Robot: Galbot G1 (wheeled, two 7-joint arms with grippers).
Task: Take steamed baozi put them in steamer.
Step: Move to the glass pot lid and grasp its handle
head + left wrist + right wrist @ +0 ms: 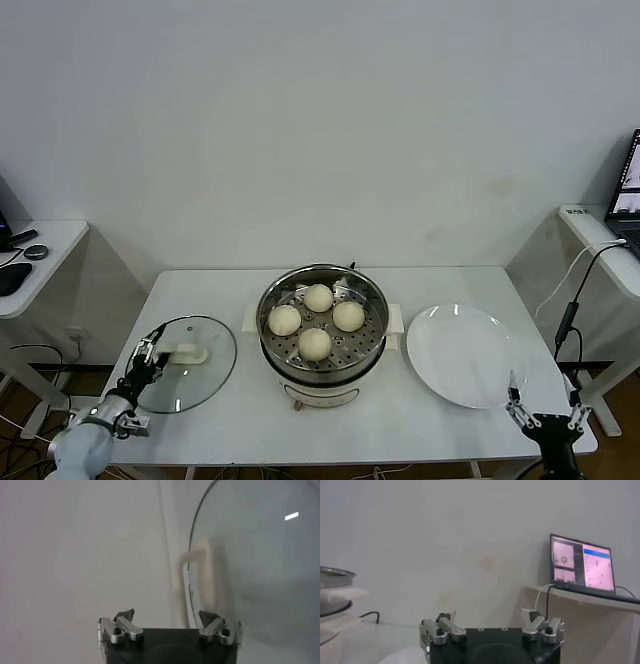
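Observation:
Four cream-white baozi (318,297) (284,320) (348,316) (315,344) lie inside the shiny steel steamer (272,302), which sits on a white cooker base at the table's middle. My left gripper (148,350) is open and empty at the table's front left, at the near rim of the glass lid (210,362). In the left wrist view the lid's rim (191,570) and its white handle (206,575) show just ahead of the open jaws. My right gripper (545,408) is open and empty at the table's front right corner, beside the white plate (460,355).
The plate holds nothing. A side desk (55,240) with dark items stands at far left. A shelf with a laptop (582,562) and a hanging cable (575,300) stands at far right. The steamer's edge (335,575) shows in the right wrist view.

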